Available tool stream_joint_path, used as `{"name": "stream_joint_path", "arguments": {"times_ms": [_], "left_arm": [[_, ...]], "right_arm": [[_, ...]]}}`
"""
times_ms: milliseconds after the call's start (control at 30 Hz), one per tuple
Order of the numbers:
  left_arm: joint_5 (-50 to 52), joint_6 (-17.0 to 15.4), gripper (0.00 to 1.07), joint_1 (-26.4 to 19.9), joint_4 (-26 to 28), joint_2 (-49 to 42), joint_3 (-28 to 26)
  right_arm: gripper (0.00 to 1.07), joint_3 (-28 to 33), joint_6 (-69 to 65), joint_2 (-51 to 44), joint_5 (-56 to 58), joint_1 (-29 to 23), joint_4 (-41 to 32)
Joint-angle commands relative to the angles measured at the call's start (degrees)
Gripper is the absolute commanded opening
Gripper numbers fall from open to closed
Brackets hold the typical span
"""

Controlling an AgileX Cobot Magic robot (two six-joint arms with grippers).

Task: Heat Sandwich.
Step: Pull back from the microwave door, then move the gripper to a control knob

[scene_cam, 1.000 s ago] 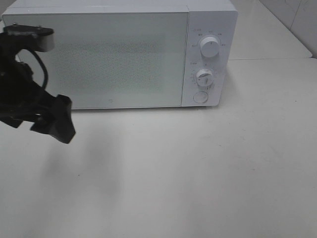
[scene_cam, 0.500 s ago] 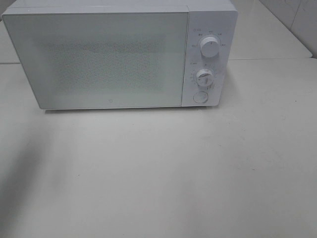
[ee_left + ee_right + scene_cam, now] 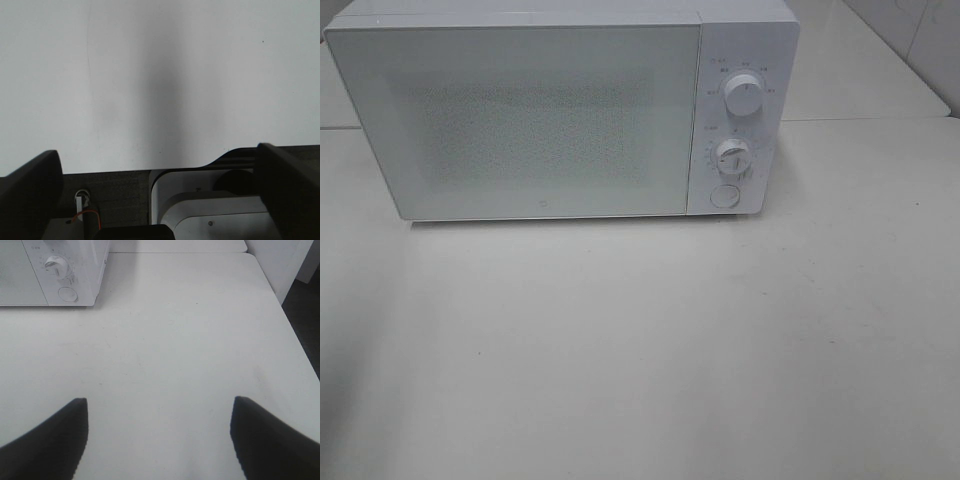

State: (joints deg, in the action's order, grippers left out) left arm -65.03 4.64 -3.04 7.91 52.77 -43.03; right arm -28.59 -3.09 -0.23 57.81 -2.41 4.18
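**Left arm withdrawn from the overhead view; sandwich not sighted**

A second ago my left arm stood in front of the microwave's left edge. It has since gone from the overhead view.

The sandwich shows in none of the three views. Whether it sits behind the shut, frosted door of the microwave or somewhere off frame, I cannot tell, so I cannot fix its position relative to either gripper.

The left gripper hangs empty with its jaws spread wide, over the near table edge and the rig's base. The right gripper is also spread and empty above the bare table, well apart from the microwave, with the lower dial and round button ahead of it.

My judgement: I am between steps, with the door closed. If the sandwich is inside, the next move is a precise pinch and turn on a dial, and the right gripper is the better placed. If not, I must first locate the sandwich.
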Motion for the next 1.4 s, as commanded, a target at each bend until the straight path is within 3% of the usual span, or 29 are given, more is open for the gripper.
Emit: {"name": "stream_joint_path", "arguments": {"times_ms": [33,367,900,1400], "left_arm": [[-0.80,-0.52,0.98,-0.23,-0.74,-5.79,2.81],[-0.52,-0.57,0.98,-0.23,-1.38,-22.75,11.69],[3.61,-0.92,0.98,-0.23,-1.55,-45.78,13.46],[3.61,-1.43,0.98,-0.06,-2.06,-54.55,13.52]], "right_arm": [[0.75,0.11,0.74,-1.55,-0.86,0.34,-0.17],[0.75,0.11,0.74,-1.55,-0.86,0.34,-0.17],[0.75,0.11,0.74,-1.55,-0.86,0.34,-0.17],[0.75,0.11,0.74,-1.55,-0.86,0.34,-0.17]]}}
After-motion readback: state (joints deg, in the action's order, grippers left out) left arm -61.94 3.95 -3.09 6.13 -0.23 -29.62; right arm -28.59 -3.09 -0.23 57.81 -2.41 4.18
